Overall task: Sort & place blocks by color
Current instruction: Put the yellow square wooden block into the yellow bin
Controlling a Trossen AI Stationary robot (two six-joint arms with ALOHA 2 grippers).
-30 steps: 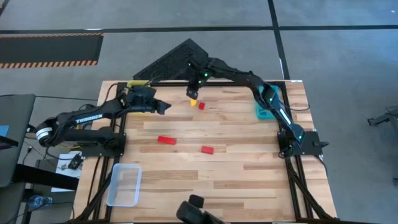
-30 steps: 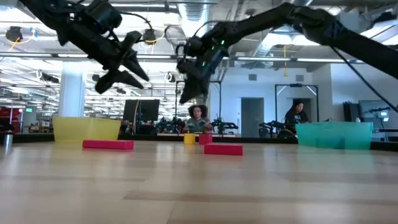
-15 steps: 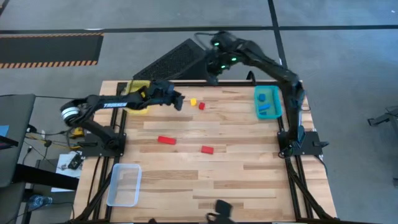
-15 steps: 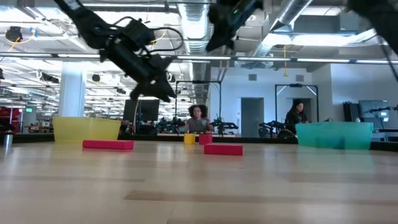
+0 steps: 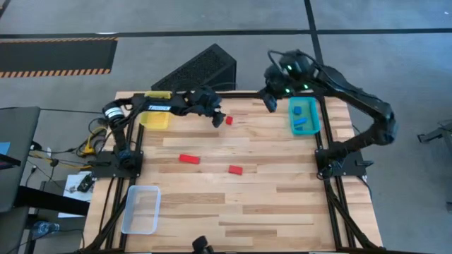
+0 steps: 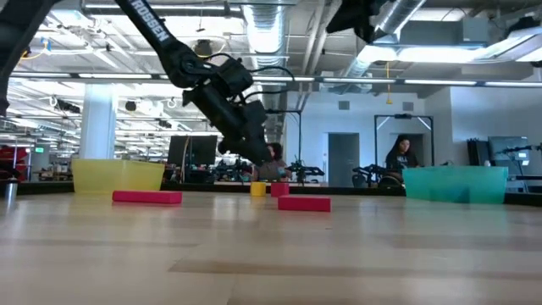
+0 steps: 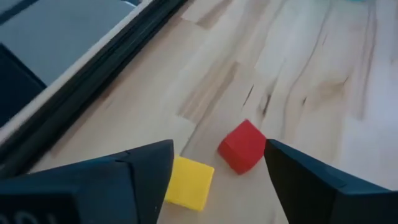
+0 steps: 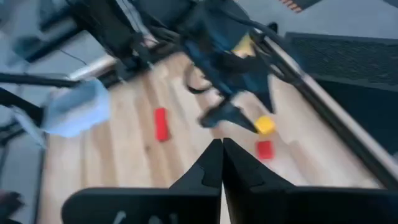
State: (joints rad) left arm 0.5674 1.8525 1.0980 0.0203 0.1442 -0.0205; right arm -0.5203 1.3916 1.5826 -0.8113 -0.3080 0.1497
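The left hand (image 5: 217, 118) hangs low over the far middle of the bench (image 5: 268, 204), its fingers (image 7: 305, 180) spread wide and empty, poised just above a small yellow block (image 7: 188, 183) and a small red block (image 7: 242, 146) that lie close beside each other on the wood. In the low view this hand (image 6: 254, 146) tilts downward right over the yellow block (image 6: 257, 189). The right hand (image 5: 270, 101) is raised near the far edge of the bench, just beside the teal tray (image 5: 294, 125), with its fingers (image 8: 214, 168) pressed together and nothing between them. Blue blocks (image 5: 304, 118) lie inside the teal tray. An oblong red block (image 5: 188, 159) and a shorter red block (image 5: 235, 169) lie apart from each other nearer the middle of the bench. The yellow tray (image 5: 157, 120) sits at the far left corner beneath the left arm, and the clear tray (image 5: 141, 209) at the near left. A person (image 6: 399, 161) shows in the room beyond.
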